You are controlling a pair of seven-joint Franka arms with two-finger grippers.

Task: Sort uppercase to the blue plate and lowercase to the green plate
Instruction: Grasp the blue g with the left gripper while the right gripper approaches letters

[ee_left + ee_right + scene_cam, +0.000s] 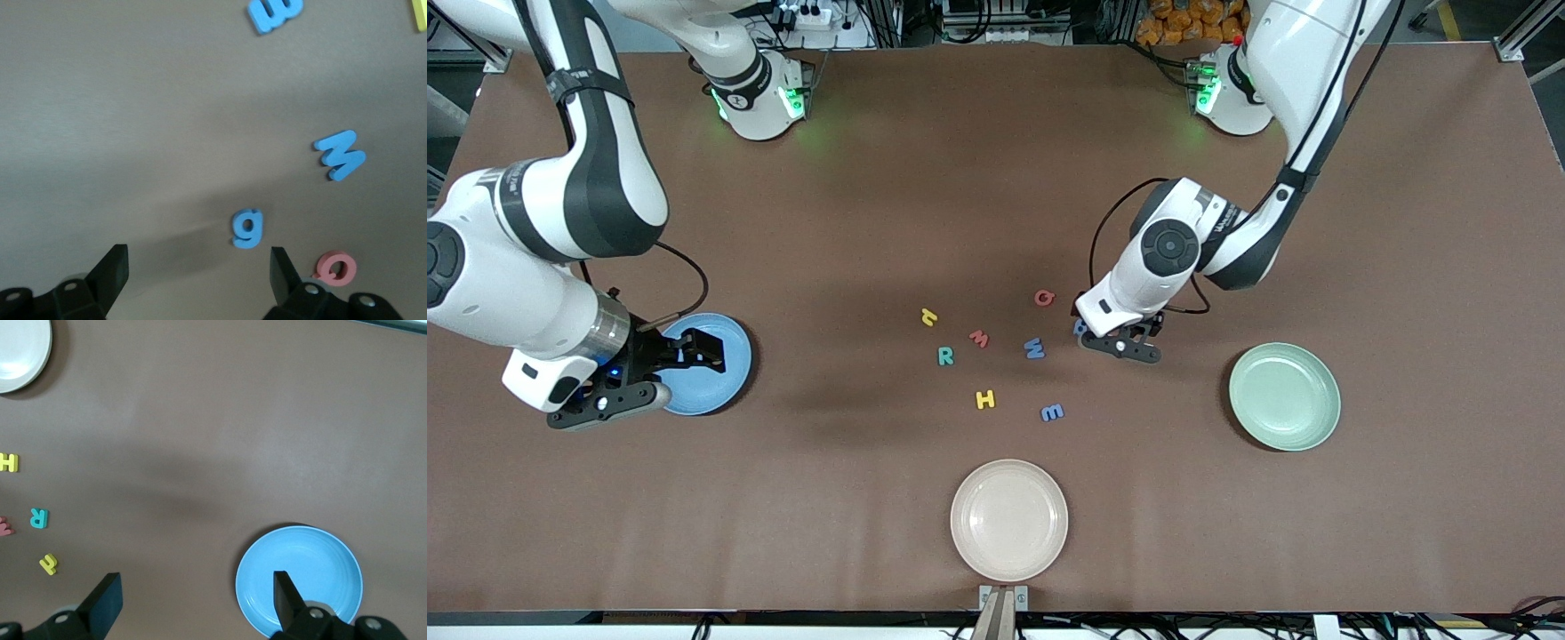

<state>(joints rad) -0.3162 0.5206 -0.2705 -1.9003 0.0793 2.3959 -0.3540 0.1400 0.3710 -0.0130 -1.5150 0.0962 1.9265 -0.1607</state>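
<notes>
The small blue foam letter g point(248, 229) lies on the brown bench point(133, 133) between the left gripper point(198, 270)'s wide-open, empty jaws, while the right gripper point(197, 600) moves, jaws open and empty, over the round sky-blue plate point(300, 580).

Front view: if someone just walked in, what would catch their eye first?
Probably the cluster of foam letters mid-table, none sorted yet, with the left gripper low and open over the blue g, next to the blue W. Next, the three plates: the green plate toward the left arm's end, the cream plate nearest the camera, and the blue plate, over which the open right gripper hangs.
</notes>
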